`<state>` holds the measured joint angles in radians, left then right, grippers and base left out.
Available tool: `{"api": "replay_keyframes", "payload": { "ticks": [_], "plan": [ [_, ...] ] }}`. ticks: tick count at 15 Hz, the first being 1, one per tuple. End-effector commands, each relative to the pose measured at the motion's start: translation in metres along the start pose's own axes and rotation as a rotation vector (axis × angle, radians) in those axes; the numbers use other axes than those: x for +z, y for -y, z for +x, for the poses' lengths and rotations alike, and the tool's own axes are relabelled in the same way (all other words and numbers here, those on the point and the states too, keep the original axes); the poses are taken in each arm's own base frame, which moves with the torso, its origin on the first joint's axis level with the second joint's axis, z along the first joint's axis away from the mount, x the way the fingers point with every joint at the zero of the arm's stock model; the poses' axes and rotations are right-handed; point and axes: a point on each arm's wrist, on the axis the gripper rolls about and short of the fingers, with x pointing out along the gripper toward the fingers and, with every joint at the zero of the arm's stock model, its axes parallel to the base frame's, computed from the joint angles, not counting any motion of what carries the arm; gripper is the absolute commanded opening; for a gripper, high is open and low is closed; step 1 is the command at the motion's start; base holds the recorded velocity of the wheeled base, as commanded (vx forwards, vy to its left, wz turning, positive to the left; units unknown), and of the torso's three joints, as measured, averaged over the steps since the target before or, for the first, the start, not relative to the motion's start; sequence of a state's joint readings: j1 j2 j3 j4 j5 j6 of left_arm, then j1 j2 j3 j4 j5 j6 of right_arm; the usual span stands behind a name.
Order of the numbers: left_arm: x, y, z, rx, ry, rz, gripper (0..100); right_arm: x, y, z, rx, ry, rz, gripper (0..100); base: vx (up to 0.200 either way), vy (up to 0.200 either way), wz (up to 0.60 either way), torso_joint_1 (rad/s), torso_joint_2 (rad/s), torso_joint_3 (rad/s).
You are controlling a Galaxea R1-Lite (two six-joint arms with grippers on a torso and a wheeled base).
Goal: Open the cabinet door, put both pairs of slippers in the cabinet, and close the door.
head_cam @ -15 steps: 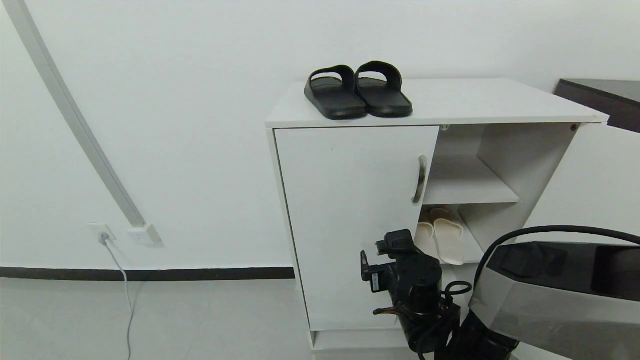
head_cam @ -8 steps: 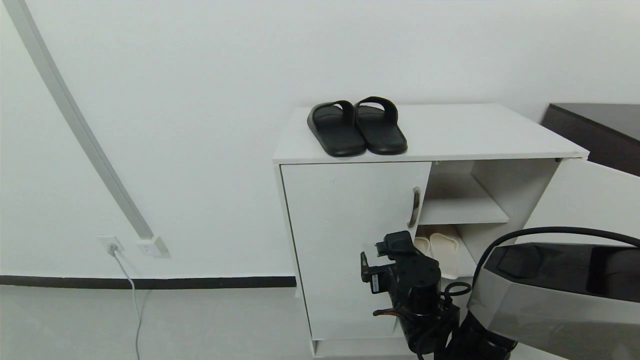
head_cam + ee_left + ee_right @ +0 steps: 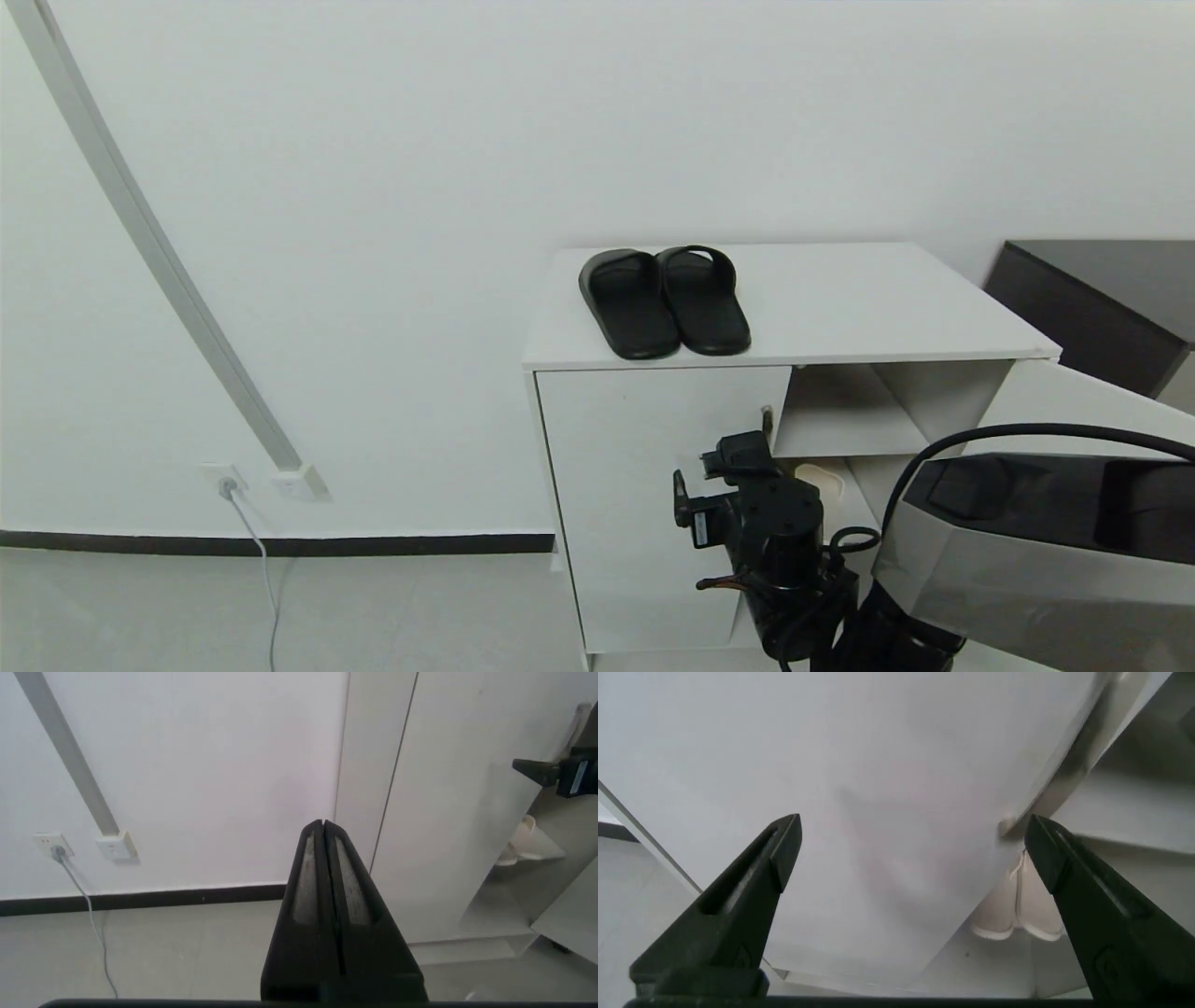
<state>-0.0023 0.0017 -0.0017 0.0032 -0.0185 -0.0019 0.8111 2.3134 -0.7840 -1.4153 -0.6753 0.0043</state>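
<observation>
A pair of black slippers [image 3: 665, 301] lies on top of the white cabinet [image 3: 840, 299], near its left end. The left door [image 3: 644, 485] is shut and the right door [image 3: 1074, 401] stands open. White slippers [image 3: 823, 476] rest on the lower shelf inside, partly hidden behind my right wrist [image 3: 756, 509]. My right gripper [image 3: 913, 829] is open and empty, facing the shut left door near its handle [image 3: 1074, 765], with the white slippers [image 3: 1018, 905] beyond. My left gripper [image 3: 322, 831] is shut on nothing, low and left of the cabinet [image 3: 467, 812].
A dark piece of furniture [image 3: 1102, 299] stands right of the cabinet. On the wall to the left are a slanted cable duct [image 3: 159, 261] and a socket [image 3: 224, 483] with a cable hanging to the floor. Open floor lies left of the cabinet.
The whole head picture has shifted, so the camera has moved: the cabinet now sits lower and its top shows more. My right arm keeps its place in the picture.
</observation>
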Motion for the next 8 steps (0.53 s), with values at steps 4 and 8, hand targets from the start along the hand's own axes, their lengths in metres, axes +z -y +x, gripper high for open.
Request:
{"api": "replay_keyframes", "payload": {
  "ticks": [4, 8],
  "plan": [
    [0.0, 0.0, 0.0001, -0.001, -0.001, 0.0, 0, -0.0005, -0.0007, -0.0004, 0.002, -0.001, 0.0, 100, 0.0, 0.0, 0.0, 0.229, -0.55, -0.322],
    [0.0, 0.0, 0.0001, -0.001, -0.001, -0.001, 0, -0.0007, -0.0005, -0.0006, 0.002, -0.001, 0.0, 100, 0.0, 0.0, 0.0, 0.255, -0.59, -0.334]
  ]
}}
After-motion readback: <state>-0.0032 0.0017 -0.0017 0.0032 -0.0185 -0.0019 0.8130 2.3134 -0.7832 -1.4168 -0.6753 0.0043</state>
